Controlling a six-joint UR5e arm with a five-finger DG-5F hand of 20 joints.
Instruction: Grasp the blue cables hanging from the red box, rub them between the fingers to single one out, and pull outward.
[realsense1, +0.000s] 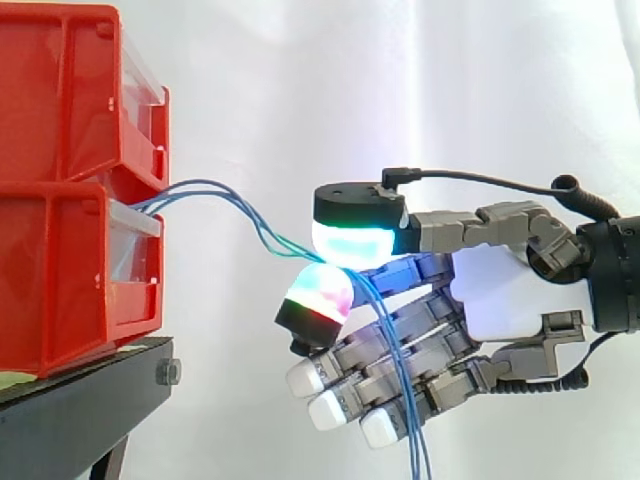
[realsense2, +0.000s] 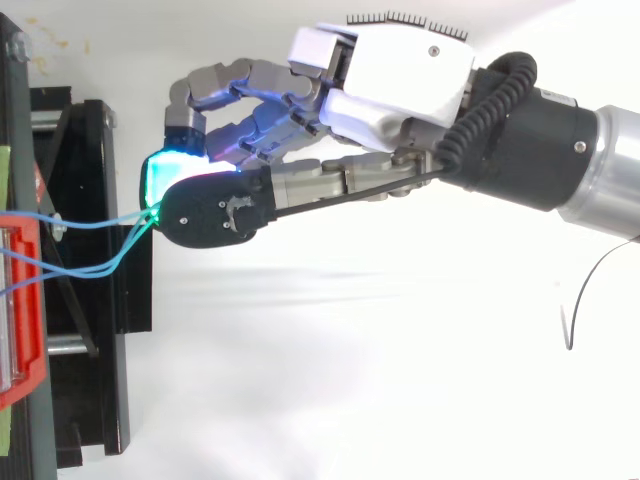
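Before the white curtain (realsense1: 400, 80), two red bins (realsense1: 60, 200) sit stacked on the black stand (realsense1: 70, 400), and your hand (realsense1: 495, 290) pinches the blue cables (realsense1: 200, 186) between two glowing pads (realsense1: 350, 240), near the bins. The cables arc from where the bins meet to that pinch and dangle below it, probably slack enough for rubbing. You can count three, though they overlap.

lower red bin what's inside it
Blue cables run out of the front of the lower red bin to the hand, which pinches them. Their inner ends and any other contents are hidden by its walls.
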